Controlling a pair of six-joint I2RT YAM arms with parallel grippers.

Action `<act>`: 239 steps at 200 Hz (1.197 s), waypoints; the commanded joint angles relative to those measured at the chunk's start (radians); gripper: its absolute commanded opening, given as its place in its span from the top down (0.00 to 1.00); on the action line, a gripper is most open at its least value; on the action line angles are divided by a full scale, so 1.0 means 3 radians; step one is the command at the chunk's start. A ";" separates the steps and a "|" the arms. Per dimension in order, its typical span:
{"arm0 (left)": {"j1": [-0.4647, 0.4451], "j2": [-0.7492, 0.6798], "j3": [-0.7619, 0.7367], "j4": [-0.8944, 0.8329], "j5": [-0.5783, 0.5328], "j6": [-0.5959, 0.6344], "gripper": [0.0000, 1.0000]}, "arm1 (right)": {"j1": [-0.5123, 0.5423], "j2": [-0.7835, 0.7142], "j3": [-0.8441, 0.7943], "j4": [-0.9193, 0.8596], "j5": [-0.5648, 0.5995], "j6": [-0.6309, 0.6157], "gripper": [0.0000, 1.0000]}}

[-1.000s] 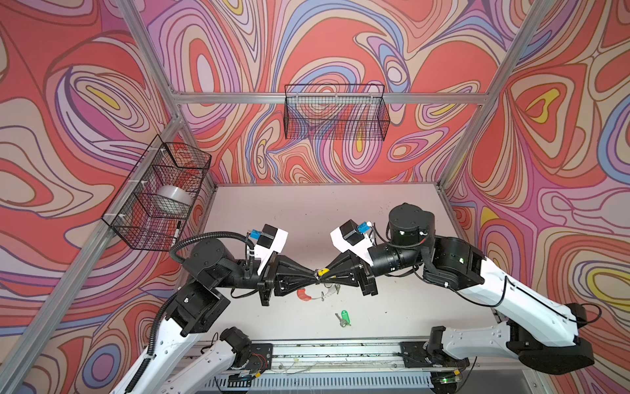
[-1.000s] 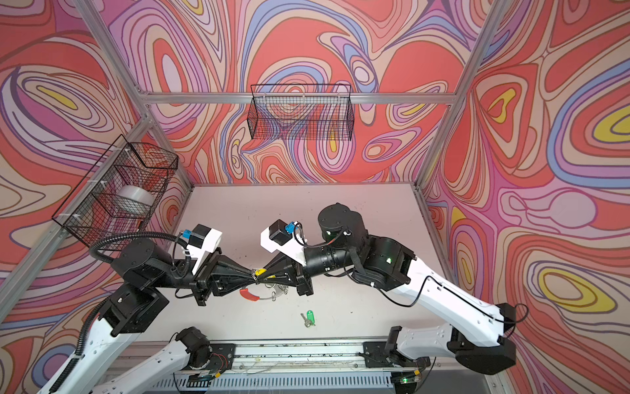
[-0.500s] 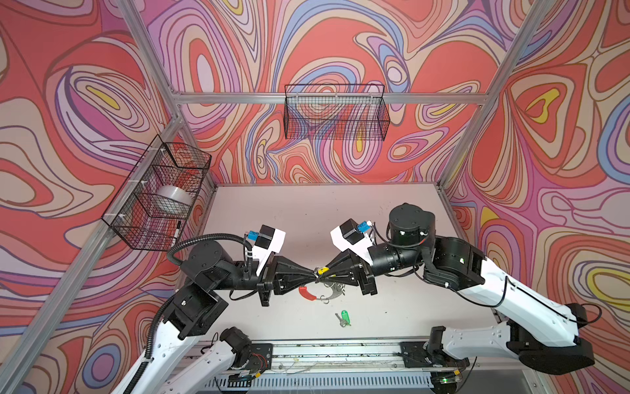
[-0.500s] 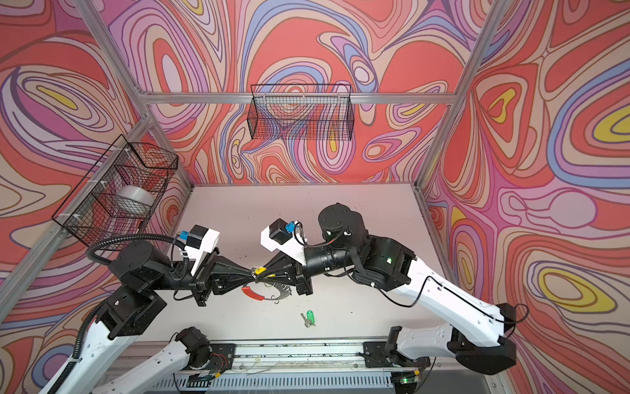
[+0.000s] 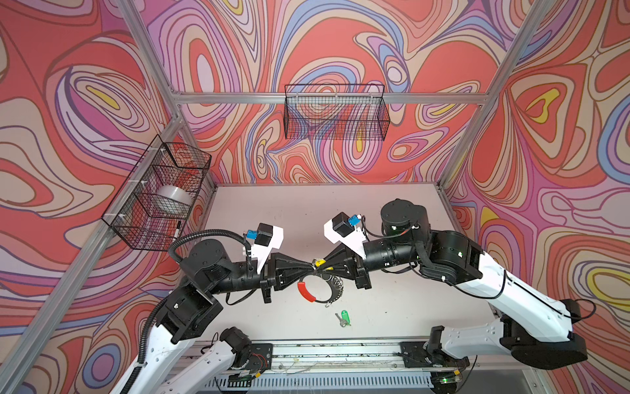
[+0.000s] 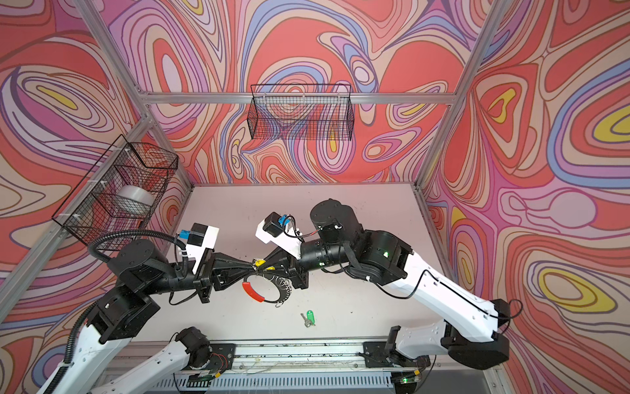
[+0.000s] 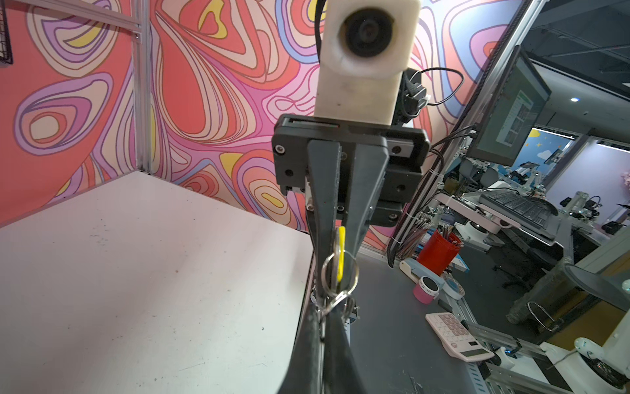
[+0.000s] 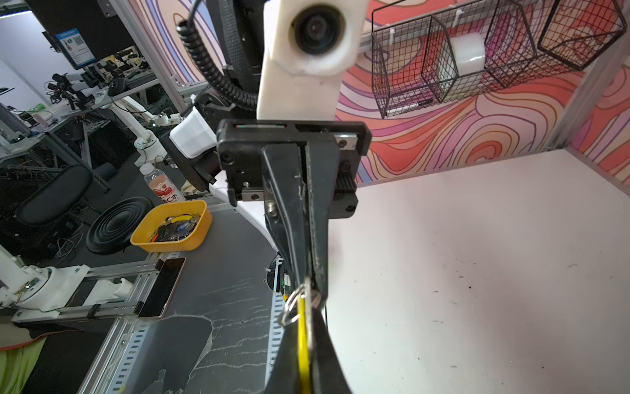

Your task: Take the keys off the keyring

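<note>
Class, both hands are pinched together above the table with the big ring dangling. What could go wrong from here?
1. The right hand pinches just the thin yellow tag; a pull might slip it loose.
2. The keyring dangles beneath the left hand; it could swing or drop onto the green-tagged key.

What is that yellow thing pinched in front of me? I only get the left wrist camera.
Observer: A key's yellow tag. In a top view, a big grey ring with a red piece sits right by it.
Operator: Is there another key?
Observer: Yes. A green-tagged key lies loose on the table, toward the front rail.
Operator: Anything on the walls?
Observer: A wire basket on the wall beside the left arm holds a white roll.
</note>
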 commanded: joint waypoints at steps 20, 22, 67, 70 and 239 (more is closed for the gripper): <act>-0.0016 0.0070 0.0117 -0.0154 -0.0200 0.0070 1.00 | -0.0002 0.0250 0.0142 -0.0436 0.0110 0.0002 1.00; -0.0015 0.0074 0.0120 -0.0162 -0.0213 0.0070 1.00 | -0.0002 0.0262 0.0155 -0.0455 0.0121 0.0003 1.00; -0.0016 0.0037 0.0147 -0.0217 -0.0450 0.0087 1.00 | -0.0001 0.0324 0.0258 -0.0650 0.0246 0.0064 1.00; -0.0016 0.0032 0.0146 -0.0212 -0.0475 0.0081 1.00 | -0.0001 0.0319 0.0249 -0.0645 0.0254 0.0076 1.00; -0.0015 0.0023 0.0237 -0.0172 -0.1178 -0.0226 1.00 | 0.0003 0.0498 0.0484 -0.0936 0.0669 0.0361 1.00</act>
